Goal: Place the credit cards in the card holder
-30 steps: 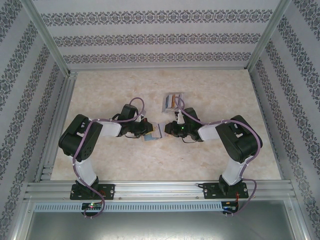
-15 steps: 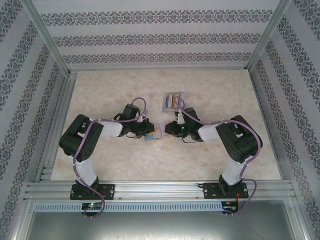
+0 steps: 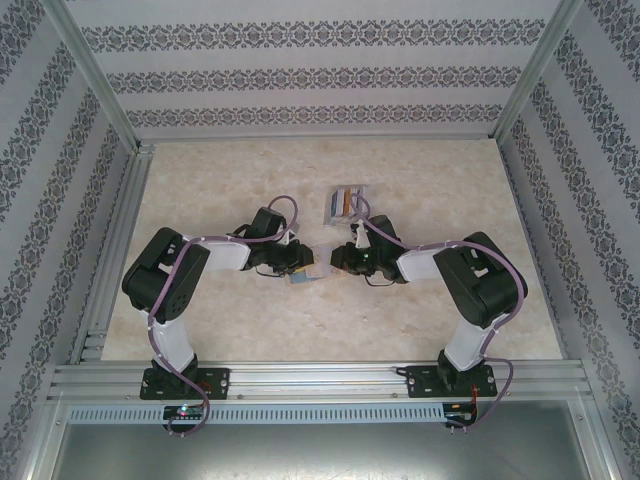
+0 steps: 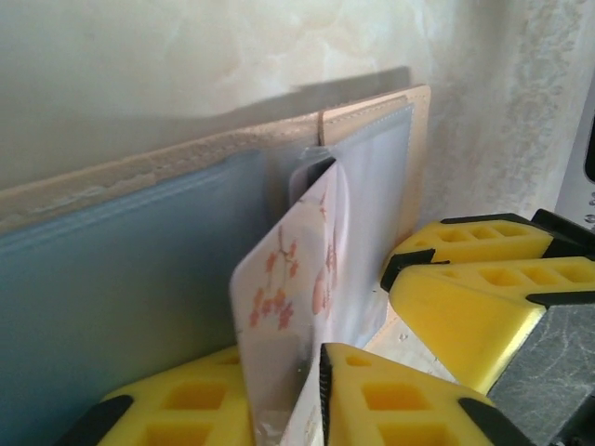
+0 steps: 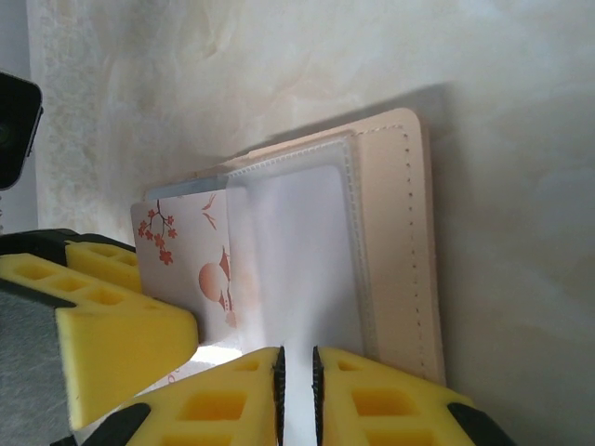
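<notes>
The tan card holder [image 3: 309, 272] lies open mid-table between both grippers; its grey-blue inside [image 4: 121, 279] and clear pocket face the left wrist camera. A white credit card with orange blossoms [image 4: 288, 279] stands partly inside the clear pocket [image 5: 297, 251], its printed end [image 5: 181, 251] sticking out. My left gripper [image 4: 279, 362] has its fingers slightly parted, the card's outer end loose between them. My right gripper [image 5: 297, 358] is partly open around the holder's clear pocket edge, next to the tan flap [image 5: 400, 242]. In the top view the left gripper [image 3: 298, 262] and right gripper [image 3: 336, 262] nearly touch.
A clear plastic tray [image 3: 343, 203] holding several coloured cards stands just behind the right wrist. The right gripper's yellow fingers [image 4: 483, 279] sit close beside the left gripper's. Metal rails [image 3: 320, 380] border the near edge and patterned walls ring the table.
The left wrist has shifted right toward the holder, pushing the card in. Its jaws, shut on the card before, have parted a little. The right arm has stayed put.
</notes>
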You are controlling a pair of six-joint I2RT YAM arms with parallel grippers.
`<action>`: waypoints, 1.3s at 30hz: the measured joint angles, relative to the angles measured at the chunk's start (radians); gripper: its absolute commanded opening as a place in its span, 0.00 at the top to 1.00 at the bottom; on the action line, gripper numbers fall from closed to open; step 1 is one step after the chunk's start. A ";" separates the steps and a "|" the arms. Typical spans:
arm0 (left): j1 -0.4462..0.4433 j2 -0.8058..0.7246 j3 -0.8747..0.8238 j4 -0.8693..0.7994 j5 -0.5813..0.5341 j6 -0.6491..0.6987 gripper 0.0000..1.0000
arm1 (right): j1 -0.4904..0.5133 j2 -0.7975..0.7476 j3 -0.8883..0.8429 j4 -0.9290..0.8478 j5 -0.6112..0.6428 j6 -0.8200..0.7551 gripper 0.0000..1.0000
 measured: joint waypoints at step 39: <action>-0.086 0.027 0.257 -0.497 -0.286 0.178 0.44 | 0.020 -0.018 0.015 -0.082 0.011 -0.019 0.81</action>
